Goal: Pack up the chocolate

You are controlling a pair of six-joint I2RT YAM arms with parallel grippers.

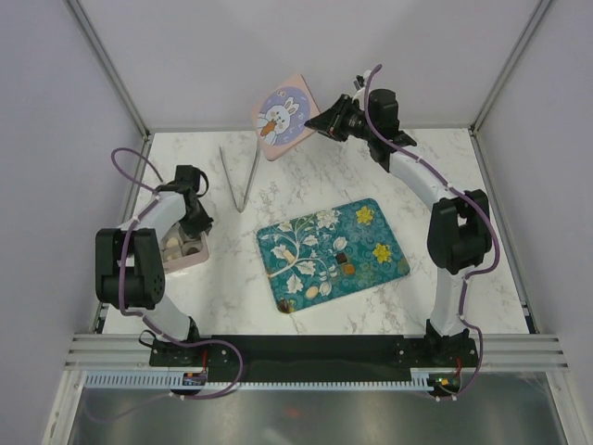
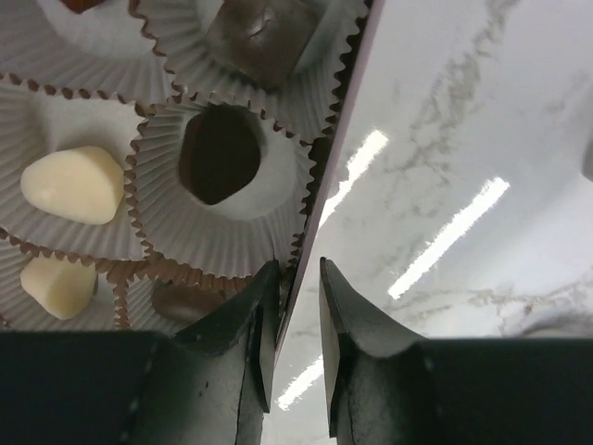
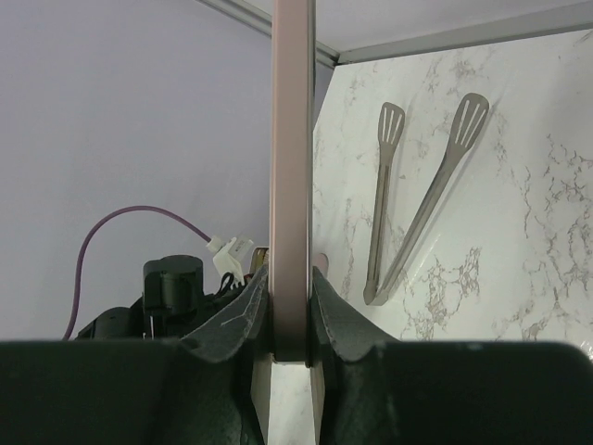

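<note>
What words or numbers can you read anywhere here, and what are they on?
None can be read anywhere.
The pink square lid shows only a bunny picture with a carrot; any small print there is too tiny to tell.
The teal flowered tray bears only prints.

Teal tray point(image 1: 357, 236), white leaves, yellow flowers; pink box point(image 1: 195, 260); pink lid point(image 1: 285, 116), rabbit print; chocolates point(image 2: 219, 153) dark brown, cream-white.

Looks like a robotics lab test cell rather than a home: boxed in by plain pale walls point(image 1: 56, 74) on aluminium posts point(image 1: 109, 67), fitted with a marble-print surface point(image 1: 222, 287), a left arm point(image 1: 153, 222) and right arm point(image 1: 459, 232) bolted to a black base plate point(image 1: 315, 349) beside a slotted rail point(image 1: 315, 380), trailing loose purple cables point(image 1: 125, 159).
</note>
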